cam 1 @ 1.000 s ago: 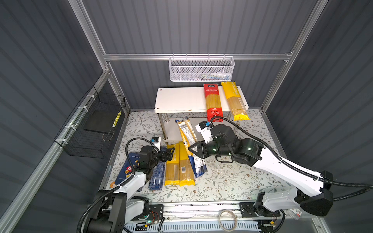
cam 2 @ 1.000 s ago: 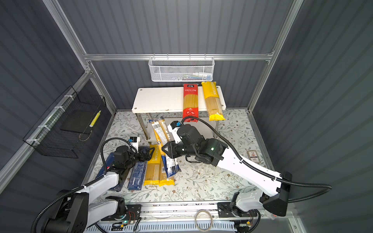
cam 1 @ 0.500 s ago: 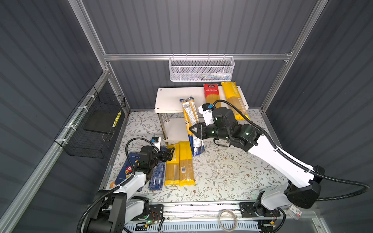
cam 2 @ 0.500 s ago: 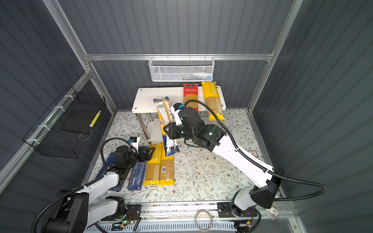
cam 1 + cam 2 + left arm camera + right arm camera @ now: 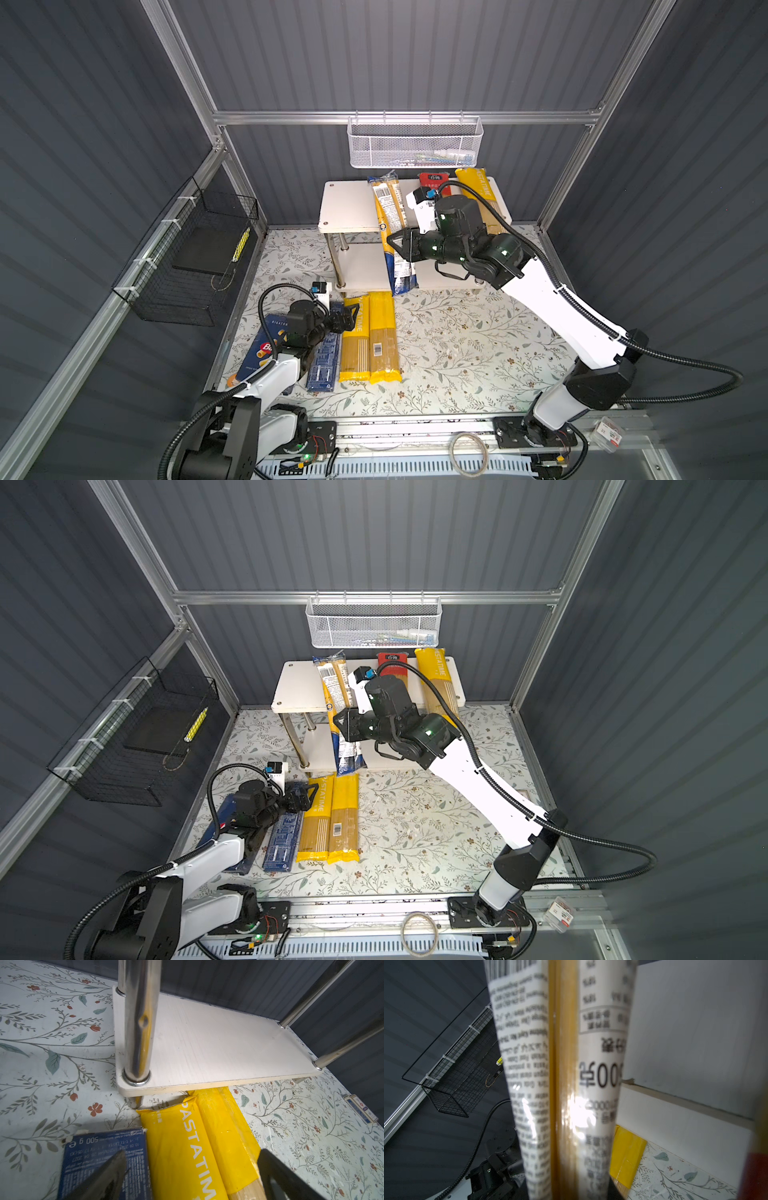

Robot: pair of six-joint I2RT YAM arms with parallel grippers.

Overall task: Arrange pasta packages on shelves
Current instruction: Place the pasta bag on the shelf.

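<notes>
I see the shelves (image 5: pixel 347 205), two white boards on chrome legs, standing at the back of the bench. On the top board a red bag (image 5: pixel 432 179) and a shelf yellow bag (image 5: pixel 478 189) lie side by side toward the right end, running front to back. Left of them the yellow-and-dark-blue bag (image 5: pixel 388 208) slants across that board. Its dark blue end juts past the front edge above the lower board, and the right gripper (image 5: pixel 395 245) clamps it mid-length. In front of the shelves a lettered yellow bag (image 5: pixel 355 336) and a barcoded yellow bag (image 5: pixel 384 336) lie flat, touching. The narrow blue box (image 5: pixel 324 365) lies just left of them, then the wide blue Barilla box (image 5: pixel 264 347), which is partly hidden.
</notes>
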